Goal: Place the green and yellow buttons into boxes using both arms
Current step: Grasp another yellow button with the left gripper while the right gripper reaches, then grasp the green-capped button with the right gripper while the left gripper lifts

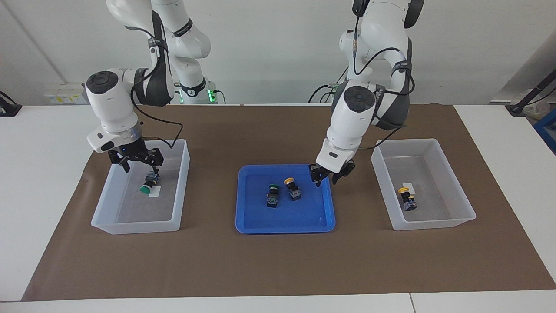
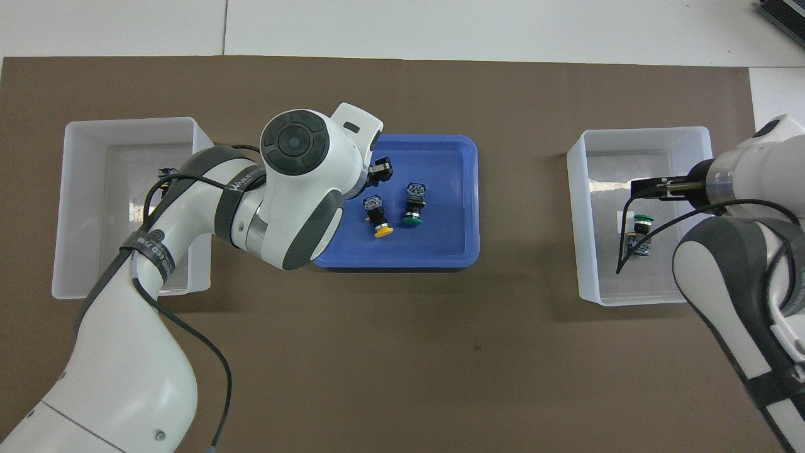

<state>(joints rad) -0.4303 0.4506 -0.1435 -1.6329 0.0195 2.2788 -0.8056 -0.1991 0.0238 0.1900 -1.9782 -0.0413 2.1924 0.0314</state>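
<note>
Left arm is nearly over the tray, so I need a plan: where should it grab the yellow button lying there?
Grip the dark blocky body of the yellow button, not the round cap. It lies on its side in the blue tray, so come straight down from above with the left gripper, fingers closing across the body's flat sides. The green button lies close beside it, so stay clear of it.

Glossy blue plastic tray, translucent plastic boxes, matt brown paper mat
</note>
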